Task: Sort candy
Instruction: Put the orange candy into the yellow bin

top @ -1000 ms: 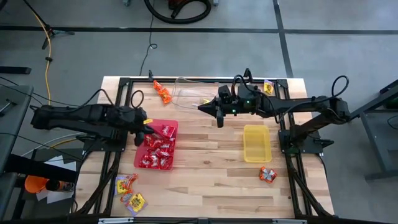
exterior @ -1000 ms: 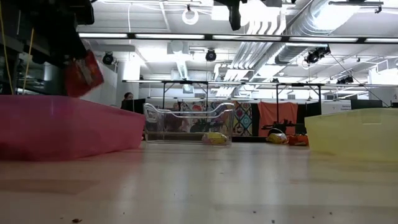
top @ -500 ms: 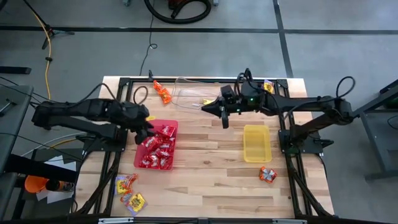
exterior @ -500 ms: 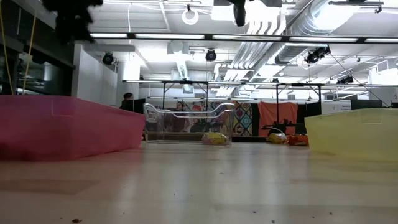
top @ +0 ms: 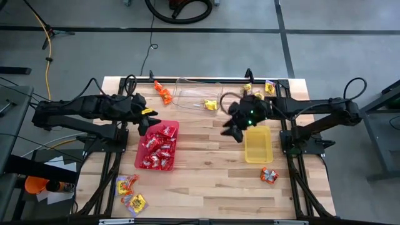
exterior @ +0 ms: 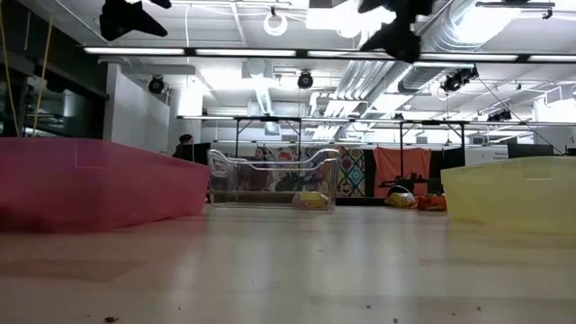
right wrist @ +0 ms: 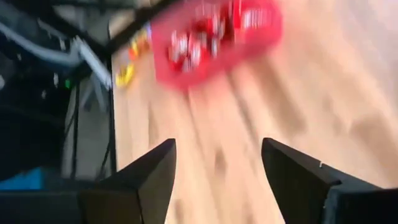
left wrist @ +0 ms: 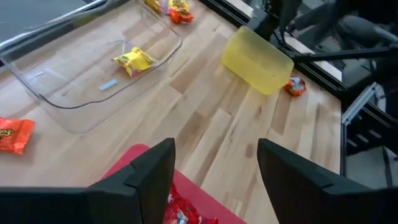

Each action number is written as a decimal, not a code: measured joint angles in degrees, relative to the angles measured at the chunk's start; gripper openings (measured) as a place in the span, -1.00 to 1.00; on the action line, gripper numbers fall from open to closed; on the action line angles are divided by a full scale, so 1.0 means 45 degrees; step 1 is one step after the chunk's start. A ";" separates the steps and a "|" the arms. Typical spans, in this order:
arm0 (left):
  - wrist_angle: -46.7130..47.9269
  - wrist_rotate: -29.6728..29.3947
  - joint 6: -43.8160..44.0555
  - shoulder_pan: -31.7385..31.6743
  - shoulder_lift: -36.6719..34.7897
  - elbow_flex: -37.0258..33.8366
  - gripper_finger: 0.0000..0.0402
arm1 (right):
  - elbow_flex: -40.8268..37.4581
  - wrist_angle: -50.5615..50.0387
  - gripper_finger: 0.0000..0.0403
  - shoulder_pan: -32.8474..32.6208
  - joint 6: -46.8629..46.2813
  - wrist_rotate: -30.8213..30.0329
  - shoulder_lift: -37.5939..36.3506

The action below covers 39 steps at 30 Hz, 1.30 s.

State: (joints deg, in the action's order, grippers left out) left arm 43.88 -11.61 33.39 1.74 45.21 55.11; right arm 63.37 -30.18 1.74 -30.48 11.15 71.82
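Note:
Several red candy packets lie in the red tray (top: 172, 128) at the table's left. One yellow candy (top: 210, 105) lies in the clear tray (top: 187, 92) at the far edge. The yellow tray (top: 257, 143) stands at the right. My left gripper (top: 145, 120) hangs open above the red tray's far left corner, nothing between its fingers (left wrist: 214, 180). My right gripper (top: 231, 129) hangs open over bare wood just left of the yellow tray, also holding nothing (right wrist: 217, 180).
Loose candy lies on the wood: an orange packet (top: 163, 92) left of the clear tray, a few packets (top: 131, 192) at the near left corner, one (top: 269, 175) near the yellow tray, three (top: 269, 86) at the far right. Bare wood lies between the trays.
My left gripper has opened and let go of a red candy over the red tray, then risen and drawn back toward the far left. My right gripper has swung from the clear tray's near rim toward the yellow tray, tipped further down and opened.

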 joint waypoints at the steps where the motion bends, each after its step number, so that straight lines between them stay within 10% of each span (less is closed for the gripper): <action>1: 0.0000 -0.0111 0.0017 0.0000 0.0000 0.0000 0.08 | 0.0000 -0.0452 0.16 -0.0186 -0.0378 0.0249 0.0002; 9: 0.0010 -0.0266 0.0000 0.0000 0.0000 0.0000 0.08 | 0.0000 -0.3901 0.17 -0.3793 -0.4400 0.1903 0.0025; 23: 0.0000 -0.0603 0.0221 -0.0005 0.0000 0.0000 0.08 | -0.4279 -0.2907 0.17 -0.9815 -1.7517 -0.1097 0.0046; 39: -0.0008 -0.0603 0.0541 -0.0008 0.0000 -0.0005 0.07 | -0.5537 -0.3228 -0.02 -0.9900 -1.8793 -0.2477 0.0451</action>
State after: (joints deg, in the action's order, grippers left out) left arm 43.84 -14.33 35.82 1.70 45.21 55.09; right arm 38.46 -44.70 -42.81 -115.05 0.01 73.85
